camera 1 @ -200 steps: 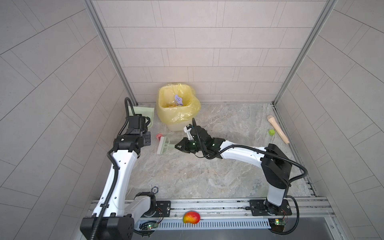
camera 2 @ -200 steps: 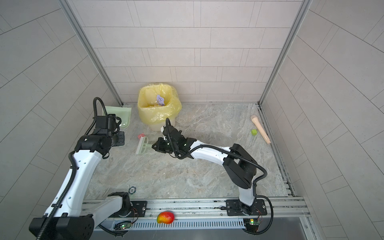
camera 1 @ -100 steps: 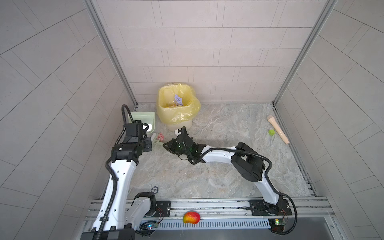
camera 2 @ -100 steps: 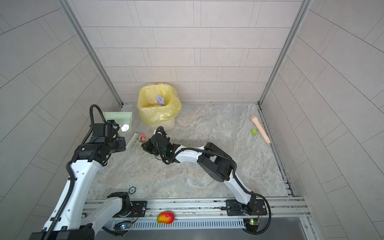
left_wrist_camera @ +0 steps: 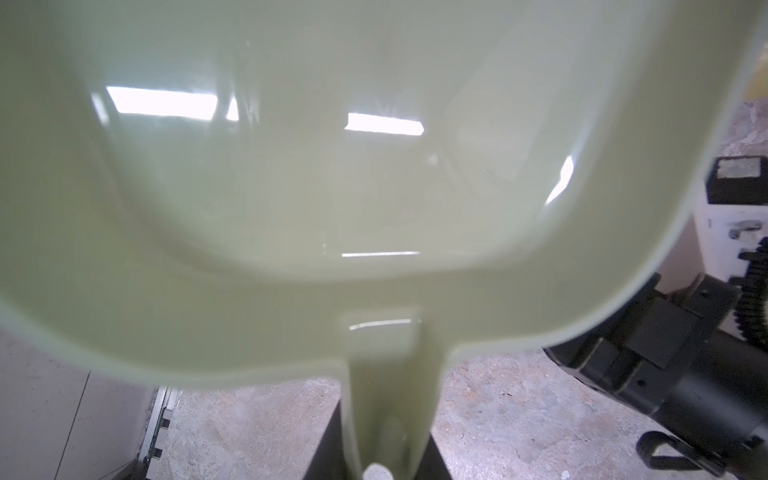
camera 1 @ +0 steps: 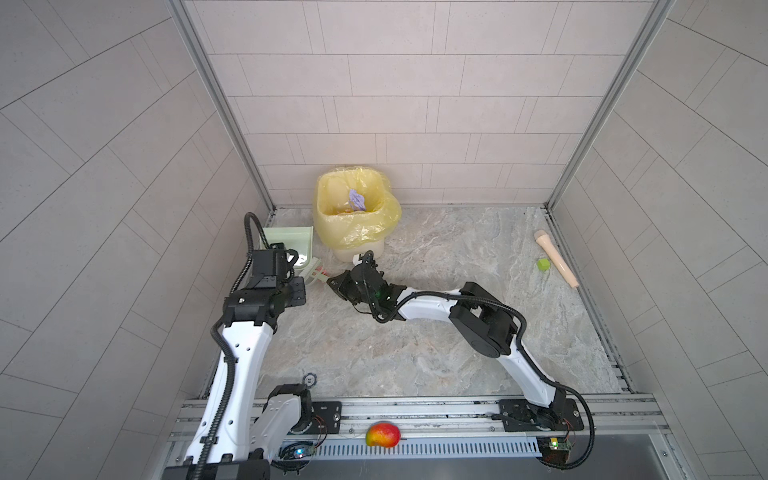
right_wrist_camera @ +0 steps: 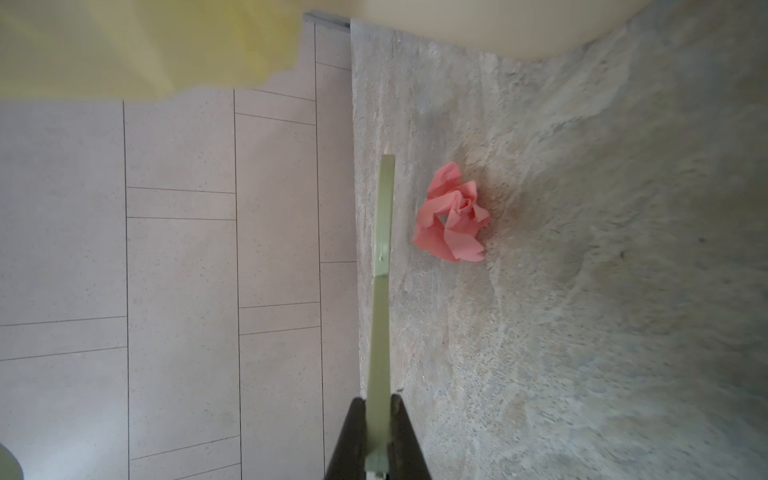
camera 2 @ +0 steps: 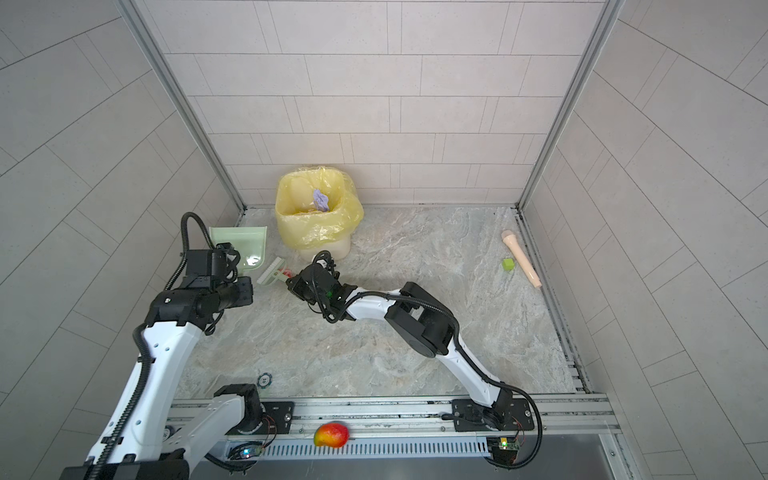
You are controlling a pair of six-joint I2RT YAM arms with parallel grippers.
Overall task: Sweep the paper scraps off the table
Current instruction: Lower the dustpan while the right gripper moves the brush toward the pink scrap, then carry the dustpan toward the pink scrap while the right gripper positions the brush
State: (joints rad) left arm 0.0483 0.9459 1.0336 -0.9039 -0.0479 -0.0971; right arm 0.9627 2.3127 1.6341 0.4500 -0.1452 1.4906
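A pink paper scrap lies on the marble table, close beside the thin green brush that my right gripper is shut on. In both top views the scrap sits between the brush and the right gripper, just in front of the pale green dustpan. My left gripper is shut on the dustpan's handle; the pan fills its view. A lavender scrap lies inside the yellow-bagged bin.
The bin stands at the back, right behind the brush and the right gripper. A small green cube and a beige rod lie at the right rail. A mango rests on the front frame, and a round token lies near the left arm's base.
My right arm has swung left with the brush, its elbow straightening, and now sits near the dustpan with the pink scrap beside the brush. The left arm shifted slightly with the dustpan.
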